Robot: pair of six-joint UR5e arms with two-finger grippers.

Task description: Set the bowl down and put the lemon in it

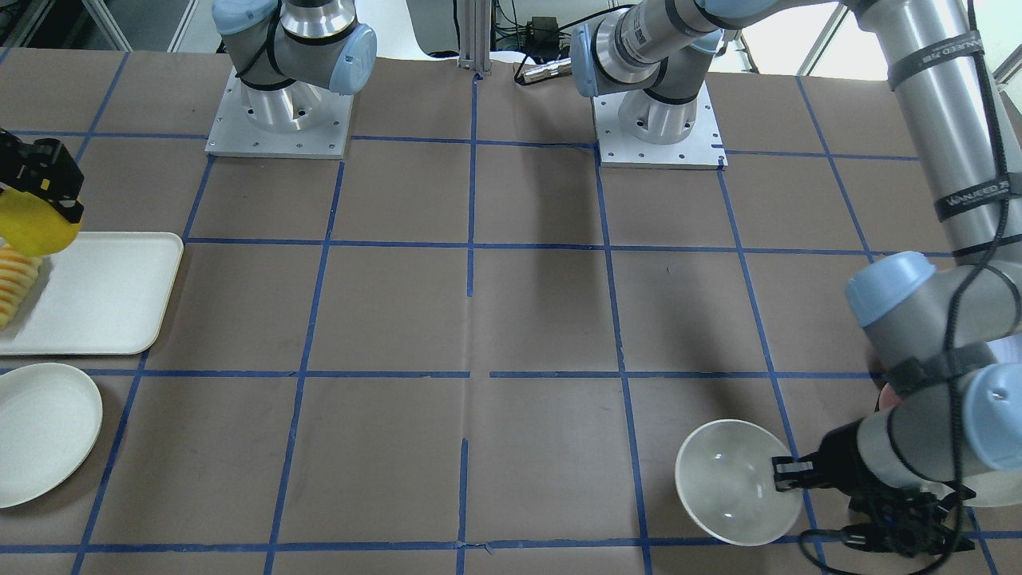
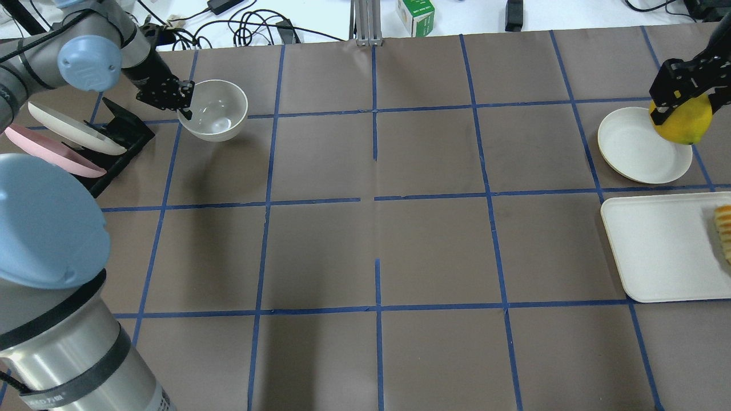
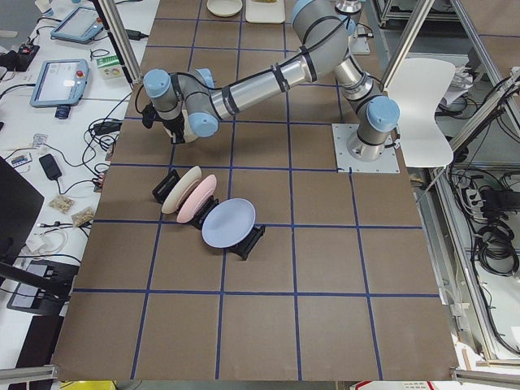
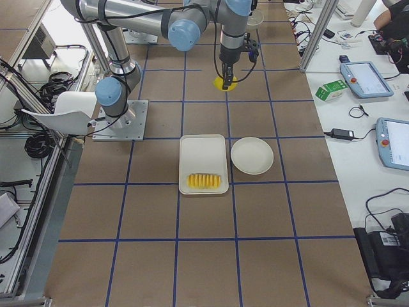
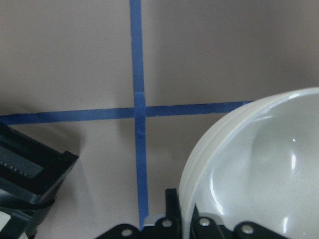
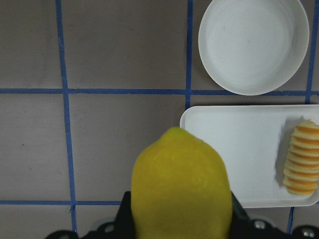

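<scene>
The cream-white bowl (image 2: 215,110) is at the far left of the table, next to the plate rack; it also shows in the front view (image 1: 736,481) and the left wrist view (image 5: 254,169). My left gripper (image 2: 181,98) is shut on the bowl's rim, one finger inside and one outside; it shows in the front view too (image 1: 786,473). My right gripper (image 2: 677,103) is shut on the yellow lemon (image 2: 682,121) and holds it in the air over bare table near the flat plate. The lemon fills the lower right wrist view (image 6: 180,186) and shows in the front view (image 1: 36,221).
A flat cream-white plate (image 2: 634,148) and a white tray (image 2: 662,251) with a ridged bread roll lie at the right. A black rack (image 2: 114,137) with pink and cream plates stands at the left, close to the bowl. Blue tape lines grid the brown table.
</scene>
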